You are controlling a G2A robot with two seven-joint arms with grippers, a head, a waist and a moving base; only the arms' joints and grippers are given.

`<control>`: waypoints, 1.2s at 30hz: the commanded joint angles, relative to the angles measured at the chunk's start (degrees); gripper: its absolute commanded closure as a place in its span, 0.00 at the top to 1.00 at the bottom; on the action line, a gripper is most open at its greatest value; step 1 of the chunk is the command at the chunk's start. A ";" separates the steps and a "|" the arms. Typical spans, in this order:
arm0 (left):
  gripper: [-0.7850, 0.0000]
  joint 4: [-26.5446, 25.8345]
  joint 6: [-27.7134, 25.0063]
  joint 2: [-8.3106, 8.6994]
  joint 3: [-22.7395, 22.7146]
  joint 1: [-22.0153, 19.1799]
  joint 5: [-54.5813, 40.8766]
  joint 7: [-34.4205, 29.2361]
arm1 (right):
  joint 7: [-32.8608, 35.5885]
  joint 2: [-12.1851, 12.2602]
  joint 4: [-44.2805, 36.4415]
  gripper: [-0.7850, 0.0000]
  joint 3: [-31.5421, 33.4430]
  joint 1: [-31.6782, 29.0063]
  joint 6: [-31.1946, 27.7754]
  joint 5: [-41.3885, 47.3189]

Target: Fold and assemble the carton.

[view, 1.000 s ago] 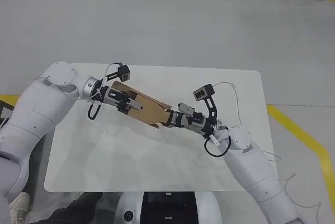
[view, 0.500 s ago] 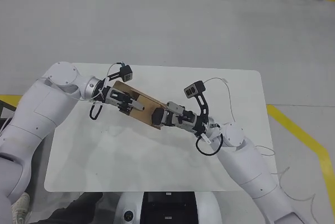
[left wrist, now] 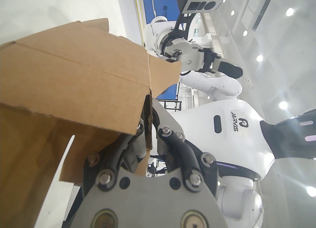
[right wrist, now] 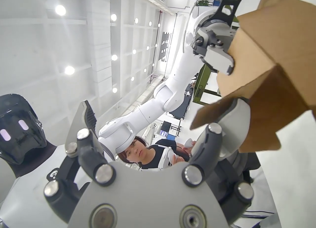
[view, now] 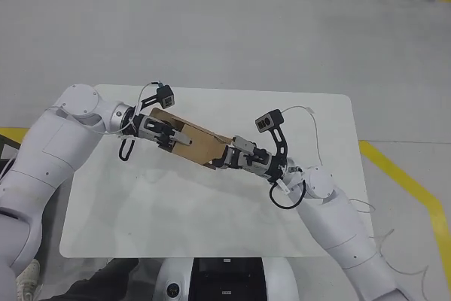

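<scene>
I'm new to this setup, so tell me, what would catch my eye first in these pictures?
A brown cardboard carton, partly folded, spans between the two arms over the white rectangular table. The left gripper is clamped on the edge of one end. The right gripper stands open at the other end, one finger against a loose flap.

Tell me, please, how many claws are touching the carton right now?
2. The left claw grips the carton at its end toward the table's far left. The right claw, open, meets the opposite end, with one finger against a flap.
</scene>
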 commanded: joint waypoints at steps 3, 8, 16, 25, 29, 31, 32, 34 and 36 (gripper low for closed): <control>0.00 -0.10 -0.01 0.22 -0.09 0.15 -1.04 0.00 | 0.39 -0.06 2.01 1.00 0.41 0.15 0.81 1.81; 0.00 -0.68 0.22 0.38 0.30 0.34 -1.80 0.00 | 0.97 -0.34 3.96 1.00 -0.16 0.65 0.96 2.89; 0.00 -2.43 1.39 0.50 2.60 0.37 -1.60 0.00 | 0.18 -0.81 6.76 1.00 0.26 2.29 -0.80 4.11; 0.00 -3.38 2.06 1.05 5.61 -0.16 -1.81 0.00 | 0.44 -1.05 8.04 1.00 0.69 3.37 -1.66 3.69; 0.00 -3.95 1.97 1.36 6.78 -0.58 -2.45 0.00 | 0.83 -1.29 8.88 1.00 -0.02 4.04 -1.43 3.05; 0.00 -4.19 1.80 1.51 7.24 -0.88 -2.85 0.00 | 0.96 -1.45 9.33 1.00 -0.50 4.38 -1.17 2.90; 0.00 -4.34 1.72 1.58 7.48 -1.01 -3.10 0.00 | 1.03 -1.54 9.53 1.00 -0.72 4.53 -1.08 2.96; 0.00 -4.48 1.57 1.71 7.88 -1.35 -3.57 0.00 | 1.19 -1.70 9.94 1.00 -1.03 4.77 -0.91 3.32; 0.00 -4.47 1.39 1.83 8.30 -1.62 -3.92 0.00 | 1.40 -1.82 10.26 1.00 -1.14 4.96 -0.91 3.69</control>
